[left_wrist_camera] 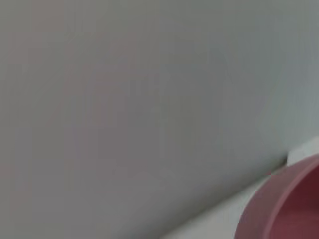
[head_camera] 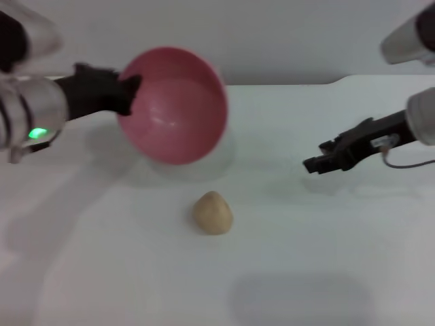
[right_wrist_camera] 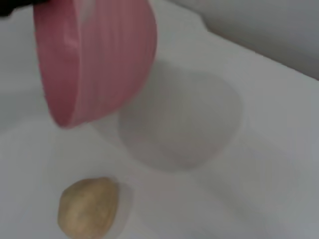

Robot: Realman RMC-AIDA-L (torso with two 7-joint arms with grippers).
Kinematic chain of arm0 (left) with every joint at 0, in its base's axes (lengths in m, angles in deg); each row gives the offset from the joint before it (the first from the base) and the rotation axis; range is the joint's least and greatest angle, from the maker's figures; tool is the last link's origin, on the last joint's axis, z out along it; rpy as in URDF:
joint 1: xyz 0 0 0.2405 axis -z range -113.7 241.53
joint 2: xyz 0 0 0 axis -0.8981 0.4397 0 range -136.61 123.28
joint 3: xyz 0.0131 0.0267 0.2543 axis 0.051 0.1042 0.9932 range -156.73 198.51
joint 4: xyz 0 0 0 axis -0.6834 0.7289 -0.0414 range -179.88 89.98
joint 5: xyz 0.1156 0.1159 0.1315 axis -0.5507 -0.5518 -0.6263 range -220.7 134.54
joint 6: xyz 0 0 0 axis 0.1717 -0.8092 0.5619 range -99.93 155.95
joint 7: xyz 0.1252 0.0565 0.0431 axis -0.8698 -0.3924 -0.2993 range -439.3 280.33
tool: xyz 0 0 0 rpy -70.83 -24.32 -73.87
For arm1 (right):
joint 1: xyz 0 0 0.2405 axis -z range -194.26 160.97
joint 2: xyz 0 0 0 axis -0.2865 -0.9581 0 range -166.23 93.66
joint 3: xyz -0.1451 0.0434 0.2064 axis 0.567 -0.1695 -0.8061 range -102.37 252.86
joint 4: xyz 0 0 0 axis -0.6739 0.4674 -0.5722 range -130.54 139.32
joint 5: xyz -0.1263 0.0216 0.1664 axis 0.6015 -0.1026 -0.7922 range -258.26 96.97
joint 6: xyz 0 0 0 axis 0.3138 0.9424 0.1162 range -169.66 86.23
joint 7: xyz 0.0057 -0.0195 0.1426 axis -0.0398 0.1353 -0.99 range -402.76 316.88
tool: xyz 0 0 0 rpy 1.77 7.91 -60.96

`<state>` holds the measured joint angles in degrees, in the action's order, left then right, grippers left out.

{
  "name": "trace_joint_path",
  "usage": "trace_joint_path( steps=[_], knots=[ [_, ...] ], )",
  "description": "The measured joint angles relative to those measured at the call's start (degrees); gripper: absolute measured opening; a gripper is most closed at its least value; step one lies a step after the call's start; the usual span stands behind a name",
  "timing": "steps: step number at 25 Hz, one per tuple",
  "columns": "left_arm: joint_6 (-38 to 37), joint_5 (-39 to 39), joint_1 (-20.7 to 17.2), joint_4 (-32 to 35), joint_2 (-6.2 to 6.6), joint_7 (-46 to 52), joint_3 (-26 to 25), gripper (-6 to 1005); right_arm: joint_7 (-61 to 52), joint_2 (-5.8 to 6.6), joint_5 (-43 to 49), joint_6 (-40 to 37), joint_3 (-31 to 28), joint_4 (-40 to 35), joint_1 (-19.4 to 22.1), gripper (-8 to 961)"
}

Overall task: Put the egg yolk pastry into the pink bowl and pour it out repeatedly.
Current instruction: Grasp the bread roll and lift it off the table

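My left gripper (head_camera: 129, 92) is shut on the rim of the pink bowl (head_camera: 175, 105) and holds it in the air, tipped on its side so its empty inside faces the front. The bowl also shows in the left wrist view (left_wrist_camera: 286, 206) and the right wrist view (right_wrist_camera: 92, 57). The egg yolk pastry (head_camera: 213, 212), a pale beige lump, lies on the white table below and in front of the bowl; the right wrist view (right_wrist_camera: 88, 206) shows it too. My right gripper (head_camera: 316, 163) hovers low at the right, apart from both, with nothing in it.
The white table (head_camera: 306, 272) spreads all around the pastry. A grey wall (head_camera: 272, 34) stands behind the table's far edge. A thin cable hangs by my right wrist (head_camera: 408, 163).
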<state>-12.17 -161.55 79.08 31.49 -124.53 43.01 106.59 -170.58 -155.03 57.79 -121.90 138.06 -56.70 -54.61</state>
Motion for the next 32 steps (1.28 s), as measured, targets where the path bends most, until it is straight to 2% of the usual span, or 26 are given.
trace_joint_path(
  steps=[3,5,7,10,15,21,26,32],
  knots=[
    [-14.9,-10.8,4.1,-0.2,0.24,14.4,-11.5,-1,0.3,-0.05,-0.1,2.6,5.3,1.9,-1.6,542],
    [-24.1,-17.3,6.6,0.3,0.25,20.6,-17.5,-1,0.6,-0.08,-0.7,5.0,8.7,4.2,-3.0,549],
    [-30.9,-21.4,8.3,1.0,0.25,23.6,-21.6,-1,0.7,-0.10,-3.0,7.6,12.4,6.4,-4.2,557],
    [-37.7,-25.2,9.3,2.9,0.30,25.2,-25.0,-1,1.0,-0.09,-6.9,10.4,16.4,7.8,-5.1,568],
    [-42.7,-30.6,8.7,7.6,0.16,28.3,-25.5,-2,4.4,-0.23,-15.9,15.2,23.8,8.8,-5.0,588],
    [-47.2,-34.7,9.0,8.9,0.15,29.9,-25.5,-1,4.0,-0.32,-18.8,16.9,29.1,10.9,-5.5,627],
    [-47.3,-34.8,9.4,9.0,0.06,30.1,-25.3,-2,3.9,-0.35,-19.8,17.4,29.9,13.5,-5.7,648],
    [-47.1,-34.9,10.0,9.0,-0.01,30.2,-24.6,-2,6.3,-0.40,-25.7,20.7,32.1,17.3,-5.8,640]
  ],
)
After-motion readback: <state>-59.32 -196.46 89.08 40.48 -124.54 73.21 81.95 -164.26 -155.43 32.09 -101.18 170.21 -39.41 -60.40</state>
